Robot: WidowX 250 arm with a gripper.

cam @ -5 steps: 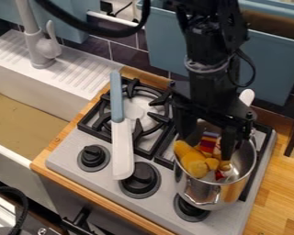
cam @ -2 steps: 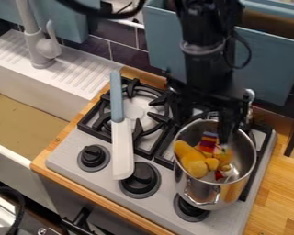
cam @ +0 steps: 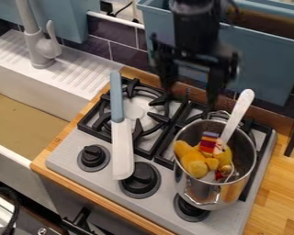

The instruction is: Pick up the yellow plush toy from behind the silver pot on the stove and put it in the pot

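Hangs wide open and empty as one black gripper (cam: pixel 190 94), behind one metal pot (cam: pixel 201 193). Includes three knobs (cam: pixel 94 157), one blue-handled spatula (cam: pixel 121 137), one white utensil (cam: pixel 238 114) leaning inside.

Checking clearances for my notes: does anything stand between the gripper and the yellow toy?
Apparently the steel pot: its rear wall seems to lie between the gripper and yellow toy. The white handle rises to the picture's right.
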